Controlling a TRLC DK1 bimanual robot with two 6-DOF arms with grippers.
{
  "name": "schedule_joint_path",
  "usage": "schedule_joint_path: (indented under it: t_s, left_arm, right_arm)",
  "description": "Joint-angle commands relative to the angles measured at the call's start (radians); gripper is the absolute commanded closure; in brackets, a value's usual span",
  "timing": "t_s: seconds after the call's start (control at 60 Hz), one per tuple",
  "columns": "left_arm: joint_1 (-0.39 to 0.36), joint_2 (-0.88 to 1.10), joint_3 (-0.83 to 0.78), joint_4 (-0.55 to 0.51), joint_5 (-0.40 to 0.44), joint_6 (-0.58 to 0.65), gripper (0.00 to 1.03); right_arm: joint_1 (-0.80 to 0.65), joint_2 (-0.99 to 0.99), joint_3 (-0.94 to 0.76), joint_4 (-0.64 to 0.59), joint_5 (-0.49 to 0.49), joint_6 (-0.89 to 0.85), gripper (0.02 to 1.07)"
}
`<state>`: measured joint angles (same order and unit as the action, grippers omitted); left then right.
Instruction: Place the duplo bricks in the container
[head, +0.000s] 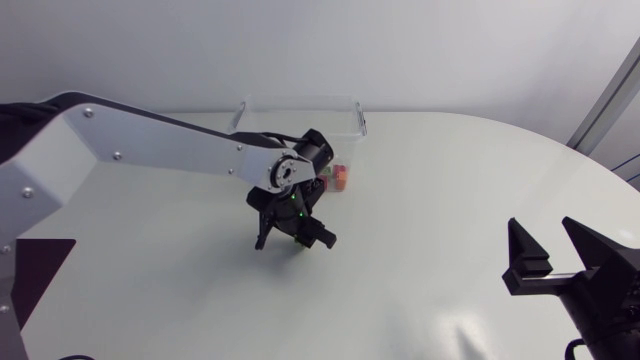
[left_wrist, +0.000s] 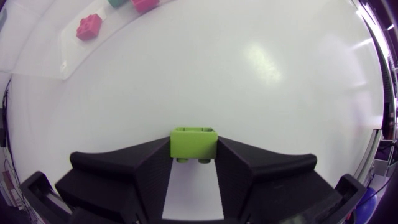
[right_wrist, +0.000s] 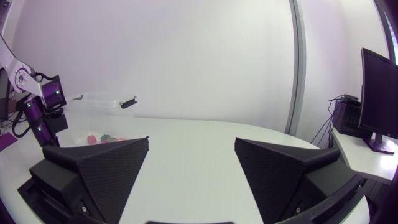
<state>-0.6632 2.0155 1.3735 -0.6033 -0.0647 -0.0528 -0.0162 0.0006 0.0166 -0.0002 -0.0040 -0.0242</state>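
Left fingers (left_wrist: 143, 171) clamp the green brick (left_wrist: 193, 142) near the container (head: 300, 100) (pink brick (left_wrist: 89, 27) inside); right fingers (right_wrist: 99, 168) apart.

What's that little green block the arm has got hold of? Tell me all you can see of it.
The green brick is small, lime-green, plastic by its look, with two round studs showing on its side nearest the camera. It sits level between the black fingers of the left gripper, which press it from both sides. The white table lies beneath; whether they touch I cannot tell.
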Motion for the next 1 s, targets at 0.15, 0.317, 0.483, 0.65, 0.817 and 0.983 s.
schedule_joint_path:
  t_s: [0.15,0.317,0.483,0.65,0.817,0.983]
  left_arm:
    - [0.016,-0.227,0.013,-0.016,-0.003,0.001,0.74]
    - [0.063,-0.373,0.019,-0.016,-0.012,0.021,0.74]
    - [0.125,-0.411,0.070,-0.010,-0.030,0.051,0.74]
    - [0.217,-0.248,0.378,-0.029,-0.030,0.082,0.68]
    - [0.260,-0.126,0.549,-0.138,-0.034,0.068,0.03]
    - [0.257,-0.268,0.263,0.042,-0.038,0.090,0.03]
  right_arm:
    - [-0.004,-0.005,-0.017,-0.006,-0.005,-0.011,0.07]
    - [-0.004,-0.005,-0.017,-0.006,-0.005,-0.011,0.07]
    - [-0.004,-0.005,-0.017,-0.006,-0.005,-0.011,0.07]
    - [-0.004,-0.005,-0.017,-0.006,-0.005,-0.011,0.07]
    - [-0.004,-0.005,-0.017,-0.006,-0.005,-0.011,0.07]
    - [-0.004,-0.005,-0.017,-0.006,-0.005,-0.011,0.07]
